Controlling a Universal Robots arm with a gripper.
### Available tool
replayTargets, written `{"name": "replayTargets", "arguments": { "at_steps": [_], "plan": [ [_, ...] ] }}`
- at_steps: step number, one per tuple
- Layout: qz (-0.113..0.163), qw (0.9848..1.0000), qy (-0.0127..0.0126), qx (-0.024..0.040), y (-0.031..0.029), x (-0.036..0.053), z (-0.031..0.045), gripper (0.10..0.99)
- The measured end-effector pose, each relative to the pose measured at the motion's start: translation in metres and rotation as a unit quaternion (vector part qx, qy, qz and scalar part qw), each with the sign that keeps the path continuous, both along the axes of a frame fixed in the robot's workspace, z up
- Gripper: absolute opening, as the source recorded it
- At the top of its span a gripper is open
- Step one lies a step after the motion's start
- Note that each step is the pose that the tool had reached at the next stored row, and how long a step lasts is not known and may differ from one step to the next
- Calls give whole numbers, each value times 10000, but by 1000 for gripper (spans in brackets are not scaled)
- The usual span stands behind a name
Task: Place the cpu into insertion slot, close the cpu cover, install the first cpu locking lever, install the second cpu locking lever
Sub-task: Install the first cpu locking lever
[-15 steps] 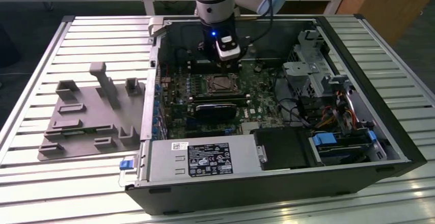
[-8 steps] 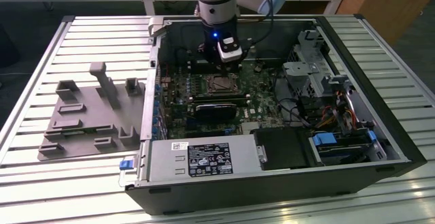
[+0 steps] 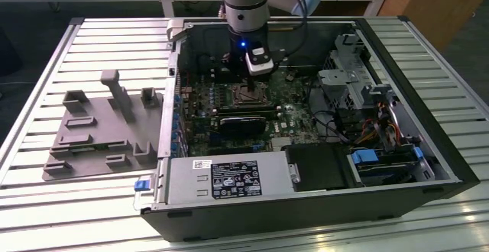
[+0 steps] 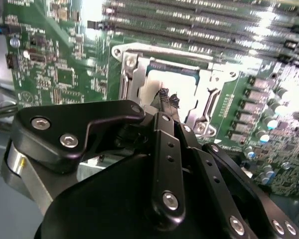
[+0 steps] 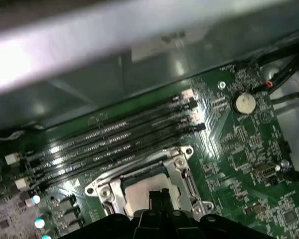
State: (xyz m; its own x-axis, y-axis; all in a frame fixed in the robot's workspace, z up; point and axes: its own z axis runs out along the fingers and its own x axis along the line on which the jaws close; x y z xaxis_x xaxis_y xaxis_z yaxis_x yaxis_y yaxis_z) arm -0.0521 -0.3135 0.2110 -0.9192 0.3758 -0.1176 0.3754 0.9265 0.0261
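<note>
The cpu lies pale and flat in the insertion slot on the green motherboard. The silvery cpu cover lies flat around it, and the chip shows through its window. My gripper hangs just above the chip's middle. Its black fingertips are drawn together with nothing between them. In both wrist views the gripper's body hides the near side of the socket. I cannot make out how the locking levers stand.
The open computer case walls the work in. Long memory slots run beside the socket, with a coin battery further off. A black card, power supply, drive cage and cables crowd round. A grey fixture lies outside.
</note>
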Motion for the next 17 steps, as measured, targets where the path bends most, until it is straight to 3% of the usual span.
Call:
{"name": "replayTargets", "arguments": {
  "at_steps": [7,17],
  "plan": [
    [-8,10000,45,-1,-83,6,-11,106],
    [21,10000,46,-1,-95,6,-12,106]
  ]
}}
